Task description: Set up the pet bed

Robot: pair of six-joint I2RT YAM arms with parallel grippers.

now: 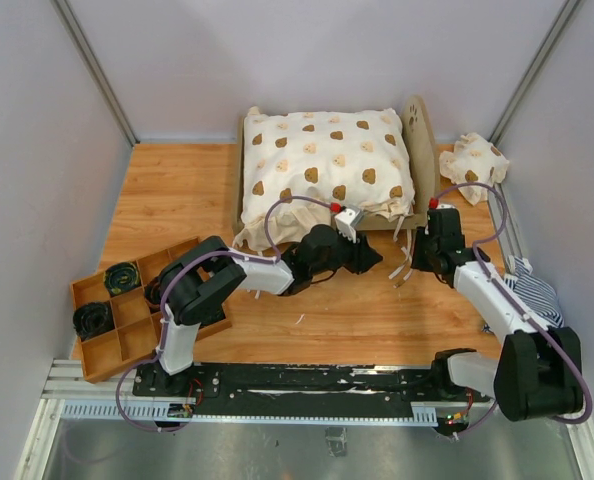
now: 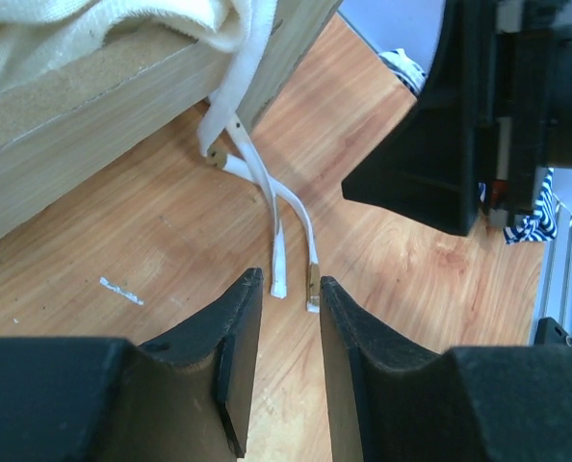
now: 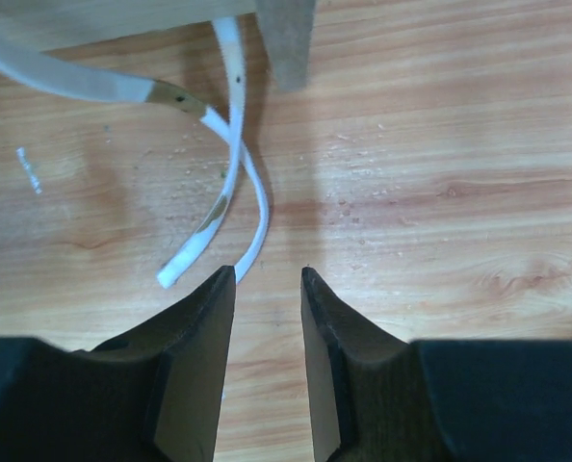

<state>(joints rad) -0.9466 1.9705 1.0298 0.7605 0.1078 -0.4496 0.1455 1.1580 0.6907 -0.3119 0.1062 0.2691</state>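
Pet bed (image 1: pixel 422 150) sits far centre of the desk (image 1: pixel 177 190), headboard on the right, with a bear-print cover (image 1: pixel 327 160) draped over it. Both arms are low at its near side. Left jaws released, narrow gap, nothing in it, white ties (image 2: pixel 278 269) just ahead. Right jaws released too, one tie end beside them.

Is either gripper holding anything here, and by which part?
Nothing is held. The left gripper and right gripper are both open and empty; the white ties lie loose on the table ahead of the jaws, not between them.
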